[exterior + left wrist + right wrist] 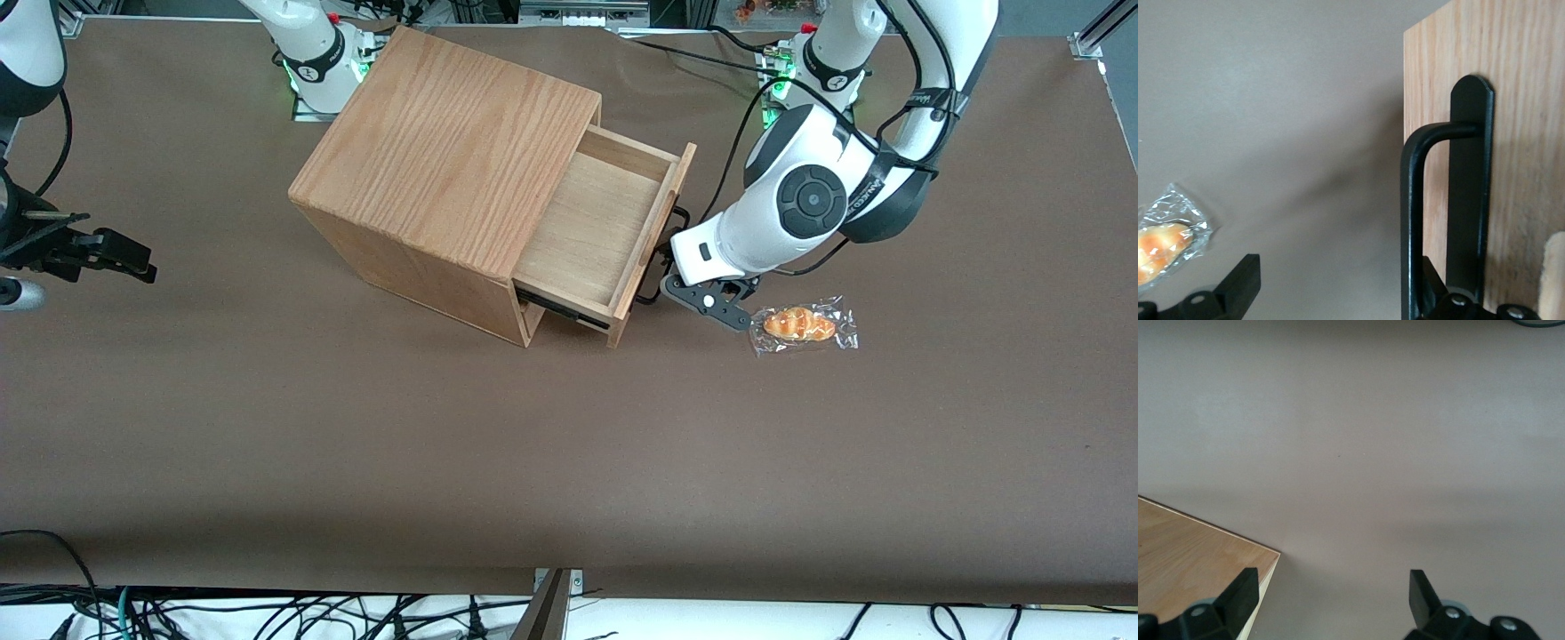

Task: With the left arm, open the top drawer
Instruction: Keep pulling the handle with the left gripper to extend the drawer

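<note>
The top drawer [597, 222] stands pulled well out of the oak-grain cabinet [444, 151], its light-wood floor bare. The black bar handle [663, 256] runs along the drawer front [1518, 133]. My left arm [805, 200] hangs low in front of the drawer, with its gripper [689, 289] at the handle. The gripper [1337, 290] is open: one finger [1435, 290] sits between the handle bar [1408, 220] and the drawer front, the other finger [1238, 280] stands far apart from it over the table. Nothing is clamped.
A bread roll in clear wrap [803, 324] lies on the brown table [533, 444] just beside the gripper's outer finger, and shows as the wrapped roll [1165, 237] in the left wrist view. Black cables trail from the arm near the drawer front.
</note>
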`<state>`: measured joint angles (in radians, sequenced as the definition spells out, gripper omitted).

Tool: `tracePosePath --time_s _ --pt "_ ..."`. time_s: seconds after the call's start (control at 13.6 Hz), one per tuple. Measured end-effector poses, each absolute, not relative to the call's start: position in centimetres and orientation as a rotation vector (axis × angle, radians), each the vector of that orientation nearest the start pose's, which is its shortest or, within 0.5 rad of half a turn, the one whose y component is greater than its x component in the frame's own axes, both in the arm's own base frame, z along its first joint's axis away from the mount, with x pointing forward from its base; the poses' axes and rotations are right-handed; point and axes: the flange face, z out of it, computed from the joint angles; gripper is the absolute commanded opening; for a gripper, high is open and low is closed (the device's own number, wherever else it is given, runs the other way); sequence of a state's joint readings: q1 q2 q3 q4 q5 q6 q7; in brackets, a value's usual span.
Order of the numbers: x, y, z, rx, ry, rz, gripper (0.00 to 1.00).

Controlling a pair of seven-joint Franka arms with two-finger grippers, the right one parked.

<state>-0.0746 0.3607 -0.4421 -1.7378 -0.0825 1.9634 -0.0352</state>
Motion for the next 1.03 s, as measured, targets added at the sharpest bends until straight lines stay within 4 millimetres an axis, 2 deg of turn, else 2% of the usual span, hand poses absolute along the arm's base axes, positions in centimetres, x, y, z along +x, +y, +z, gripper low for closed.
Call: tracePosePath --time_s 1.03 --pt "56.8 -27.8 38.1 -3.250 0.661 0.268 1.00"
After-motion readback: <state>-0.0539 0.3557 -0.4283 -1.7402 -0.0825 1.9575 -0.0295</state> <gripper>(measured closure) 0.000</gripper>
